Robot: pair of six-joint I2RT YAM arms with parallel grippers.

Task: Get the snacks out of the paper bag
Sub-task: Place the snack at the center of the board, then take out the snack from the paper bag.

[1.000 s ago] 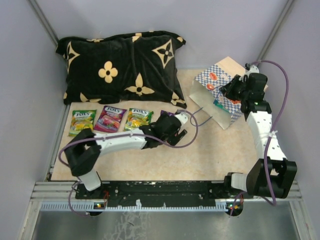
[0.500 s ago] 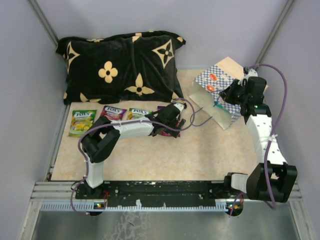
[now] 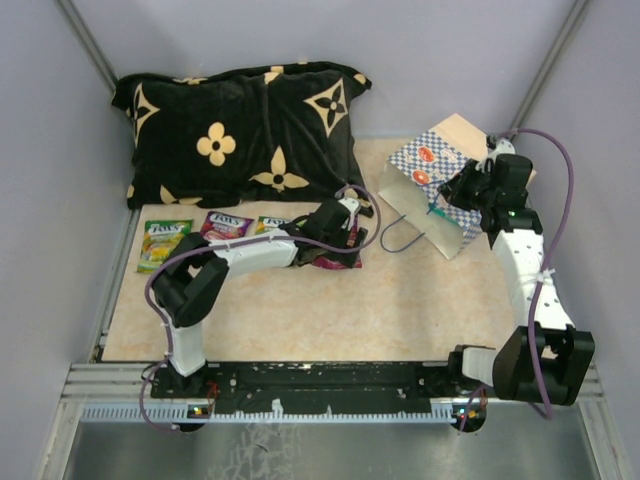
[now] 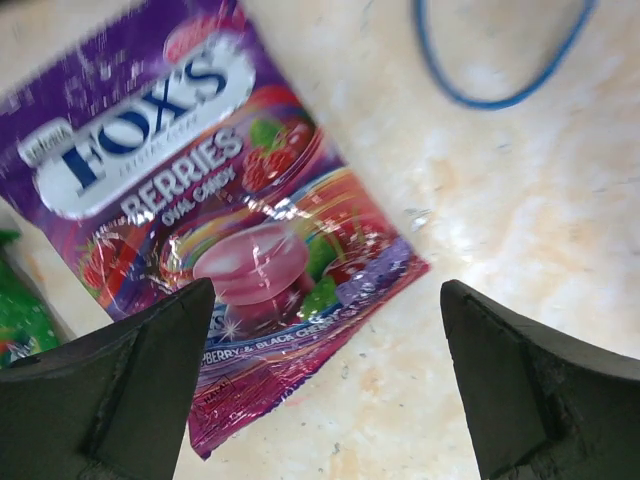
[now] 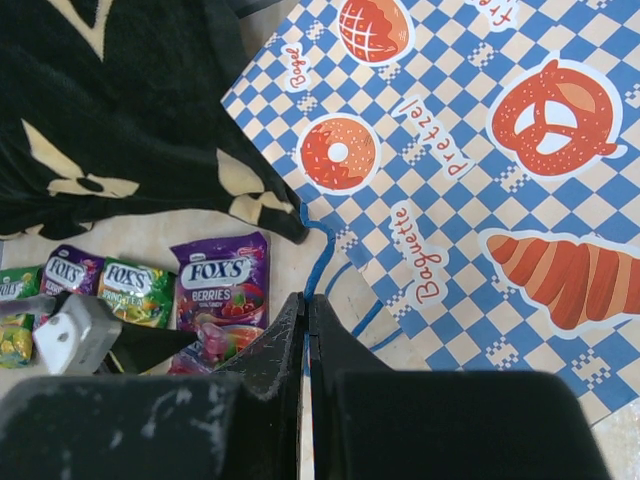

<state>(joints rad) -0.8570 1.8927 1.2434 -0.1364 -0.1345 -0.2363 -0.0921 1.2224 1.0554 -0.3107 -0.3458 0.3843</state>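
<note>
We see the left gripper (image 4: 320,310) with its two fingers spread wide, hovering just above the table (image 3: 420,300) with nothing between them. Under the gap lies a purple berries packet (image 4: 200,180), flat on the surface, its lower corner between the two fingertips. Just beyond it, a loop of the blue cord handle (image 4: 500,60) rests on the table.

The right gripper (image 5: 305,310) has its fingers pressed tightly together. They sit at the edge of the paper bag (image 5: 480,180), and a blue cord runs down to their tips. We cannot tell whether the cord or the paper is pinched.

From above, the paper bag (image 3: 430,190) is at the far right of the table, tipped over with its cream-lined mouth facing the left arm. To the left of the purple packet, three more snacks lie in a row near the front edge of the cushion (image 3: 240,130): a green packet (image 3: 272,226), a magenta packet (image 3: 222,224) and a yellow-green packet (image 3: 164,243). The left arm reaches across above the last two of these.
</note>
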